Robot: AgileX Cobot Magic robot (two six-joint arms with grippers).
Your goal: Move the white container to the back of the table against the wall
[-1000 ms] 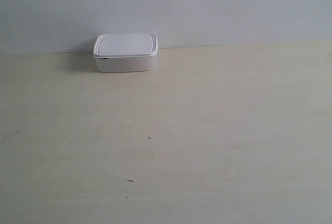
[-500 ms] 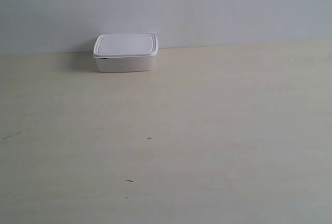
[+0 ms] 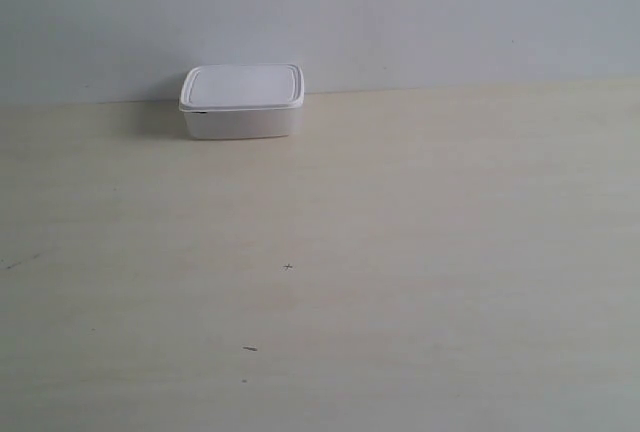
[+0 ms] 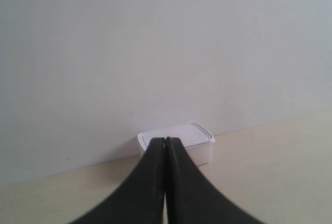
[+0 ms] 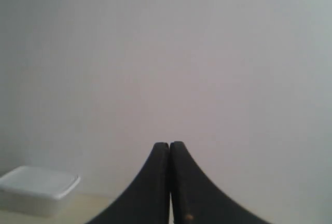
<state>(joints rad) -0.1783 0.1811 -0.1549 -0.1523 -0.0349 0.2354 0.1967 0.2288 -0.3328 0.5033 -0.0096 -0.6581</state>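
Exterior view, lidded white container [image 3: 242, 102] at the back of the surface [image 3: 400, 252] just beside the wall [image 3: 400, 12], left gripper [image 4: 165, 140] clenched on nothing, right gripper [image 5: 169, 143] likewise clenched, empty

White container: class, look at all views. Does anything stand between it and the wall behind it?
Nothing visible does. The white container already sits at the back edge of the table, right in front of the wall, with no other thing between them.
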